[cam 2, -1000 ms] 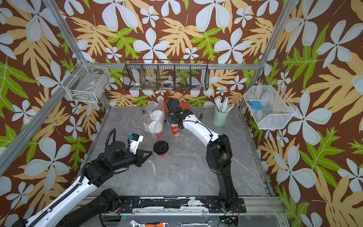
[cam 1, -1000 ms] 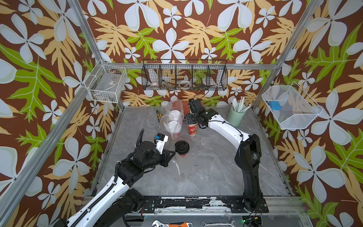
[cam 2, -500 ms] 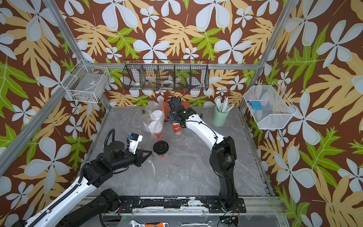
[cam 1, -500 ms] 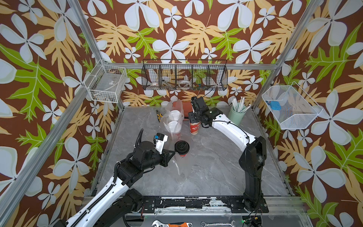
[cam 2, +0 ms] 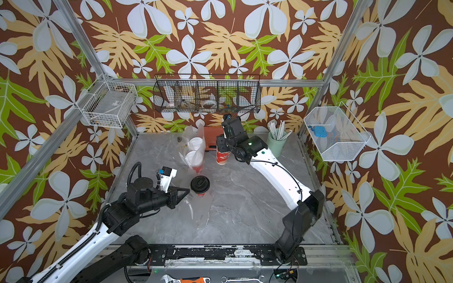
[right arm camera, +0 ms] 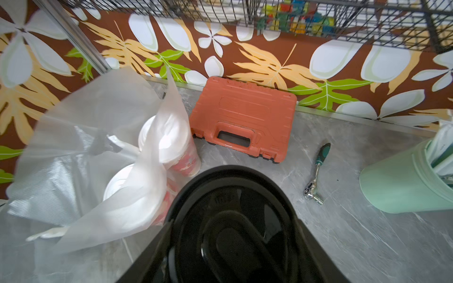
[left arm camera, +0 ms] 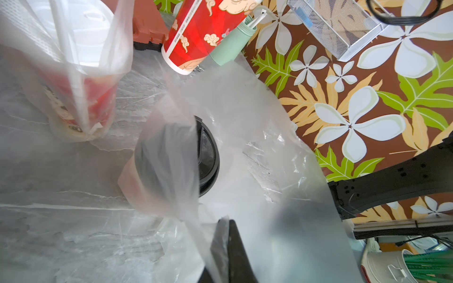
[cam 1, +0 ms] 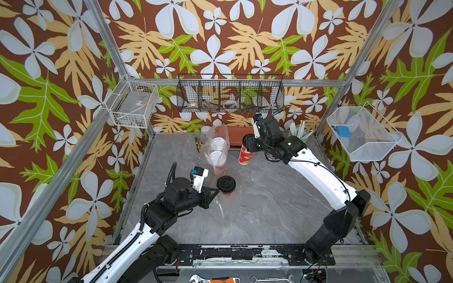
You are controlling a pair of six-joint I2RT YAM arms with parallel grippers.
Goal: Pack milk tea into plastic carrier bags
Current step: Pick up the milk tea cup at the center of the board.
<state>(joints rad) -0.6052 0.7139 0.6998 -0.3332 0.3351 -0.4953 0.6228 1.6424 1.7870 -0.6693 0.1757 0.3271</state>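
1 arm [cam 1: 316,169] stretches rearward, right pincer [cam 1: 248,144] seemingly clasping a black-lidded cup [cam 1: 245,156].

The grey marble bench [cam 1: 269,210] carries an orange tool case [right arm camera: 242,117] at its back edge, with a ratchet [right arm camera: 316,174] and a mint-green cup [right arm camera: 402,183] of straws near it. A carrier bag [cam 1: 207,152] stands holding two white-lidded cups [cam 1: 217,156], with pliers [cam 1: 198,143] beside it. Mid-bench, a black-lidded cup [cam 1: 226,183] stands upright inside a second carrier bag [left arm camera: 257,137]. A tilted red cup [cam 1: 245,155] leans near the case, but whether its base touches the bench is unclear.
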